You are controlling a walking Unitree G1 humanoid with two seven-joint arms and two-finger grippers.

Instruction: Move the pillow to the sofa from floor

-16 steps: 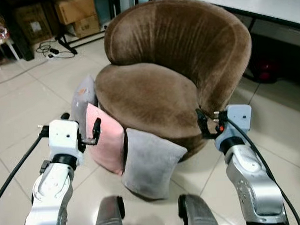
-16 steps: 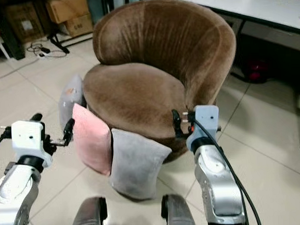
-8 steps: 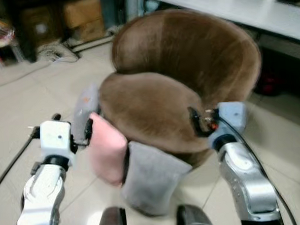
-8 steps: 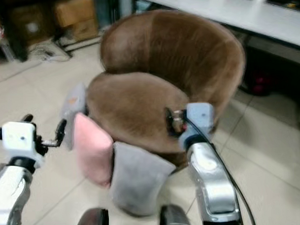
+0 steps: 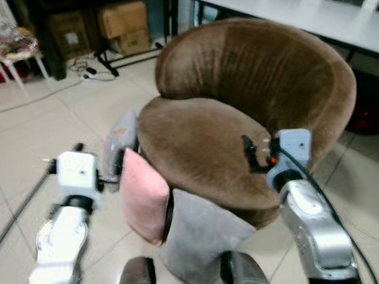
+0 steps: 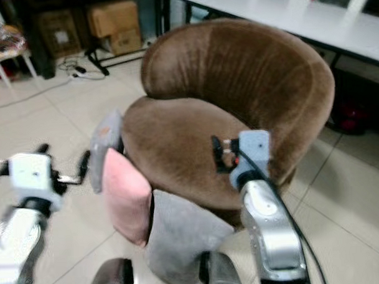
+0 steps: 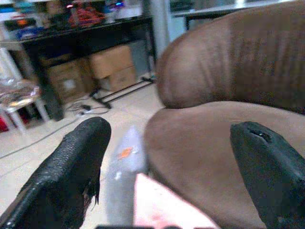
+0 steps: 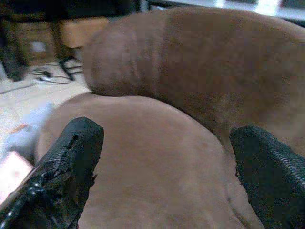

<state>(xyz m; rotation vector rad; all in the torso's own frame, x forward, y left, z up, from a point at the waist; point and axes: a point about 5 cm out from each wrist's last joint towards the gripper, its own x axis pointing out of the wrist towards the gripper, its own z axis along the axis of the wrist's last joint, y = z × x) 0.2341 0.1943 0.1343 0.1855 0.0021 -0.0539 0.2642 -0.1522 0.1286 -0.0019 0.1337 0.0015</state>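
pink pillow [image 5: 143, 195] on floor, beside left tool [image 5: 100, 165]

Brown sofa [image 5: 238, 109] — matt, velvety plush. The pink pillow [image 5: 143, 195] and grey pillow [image 5: 202, 235] look like soft fleece; floor [image 5: 27, 141] — glossy tile. Silver arms gleam like metal.

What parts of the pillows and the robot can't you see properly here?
- Near grey pillow: bottom hidden behind the robot's body, left eye view.
- Far grey pillow: lower part behind the pink pillow.
- Left gripper: blurred.
- Chair base: hidden by the pillows.
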